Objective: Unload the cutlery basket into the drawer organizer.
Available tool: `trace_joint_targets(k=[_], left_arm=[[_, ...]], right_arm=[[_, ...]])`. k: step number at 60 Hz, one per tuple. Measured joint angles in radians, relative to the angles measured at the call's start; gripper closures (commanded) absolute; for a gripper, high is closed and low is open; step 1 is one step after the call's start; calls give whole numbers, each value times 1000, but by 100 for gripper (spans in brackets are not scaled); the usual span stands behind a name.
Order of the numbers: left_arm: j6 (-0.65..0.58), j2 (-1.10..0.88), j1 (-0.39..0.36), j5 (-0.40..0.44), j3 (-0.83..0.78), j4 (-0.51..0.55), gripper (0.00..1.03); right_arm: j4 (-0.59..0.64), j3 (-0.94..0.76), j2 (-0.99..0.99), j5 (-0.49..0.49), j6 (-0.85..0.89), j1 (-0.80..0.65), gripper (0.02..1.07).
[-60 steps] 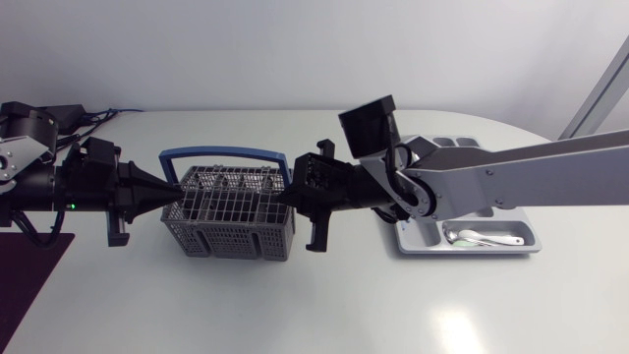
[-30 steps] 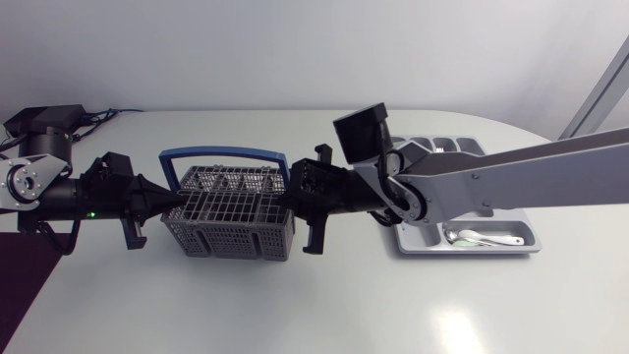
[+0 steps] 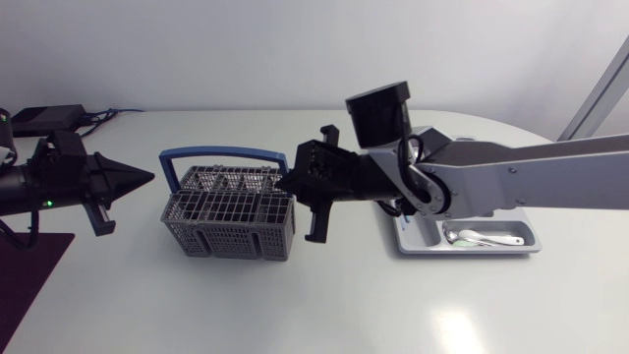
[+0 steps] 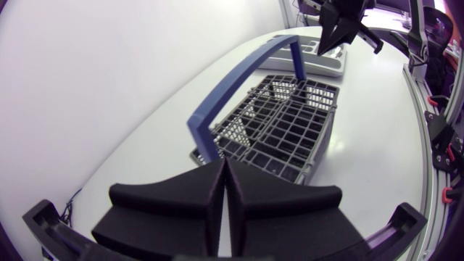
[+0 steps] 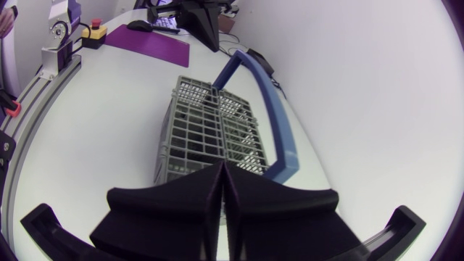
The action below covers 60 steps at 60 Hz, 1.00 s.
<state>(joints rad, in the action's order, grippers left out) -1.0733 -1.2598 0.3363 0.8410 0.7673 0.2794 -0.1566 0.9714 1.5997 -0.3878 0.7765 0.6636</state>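
The grey plastic mesh cutlery basket (image 3: 231,211) with its blue arched handle (image 3: 224,154) stands mid-worktop between the two arms. The grey compartmented drawer organizer (image 3: 524,245) lies well to its right, partly under the right arm, with metal spoons (image 3: 474,237) in its front compartment.

The left gripper (image 3: 147,177) hangs apart from the basket's left end, fingers pressed together and empty. The right gripper (image 3: 285,184) is also pressed together and empty. Its tip is at the basket's right end, though I cannot tell whether it touches.

No cutlery shows above the basket's cells in either wrist view, though their depths are dark. The unloading looks finished or nearly so, with both arms moving at this moment.

If a piece remains, the next move calls for spreading the fingers, lining up over one narrow cell and descending clear of the handle.

The white worktop (image 3: 314,295) is smooth and glossy with soft glare patches. A dark purple mat (image 3: 22,280) lies near the left arm.
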Motion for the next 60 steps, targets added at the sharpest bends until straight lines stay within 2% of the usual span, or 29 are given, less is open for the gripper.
trace_joint_targets(k=[8, 23, 41, 60], left_arm=[[-9, -71, 47, 0, 30, -1, 100], [-53, -308, 45, -35, 56, 3, 100], [-56, -362, -66, -63, 66, -1, 100], [-16, -363, -167, -123, 72, -31, 100]], right_arm=[[0, 0, -8, 0, 0, -40, 102], [2, -7, 14, -6, 0, -104, 102], [3, -7, 120, -7, 1, -112, 102], [-1, -11, 131, 4, 1, -145, 102]])
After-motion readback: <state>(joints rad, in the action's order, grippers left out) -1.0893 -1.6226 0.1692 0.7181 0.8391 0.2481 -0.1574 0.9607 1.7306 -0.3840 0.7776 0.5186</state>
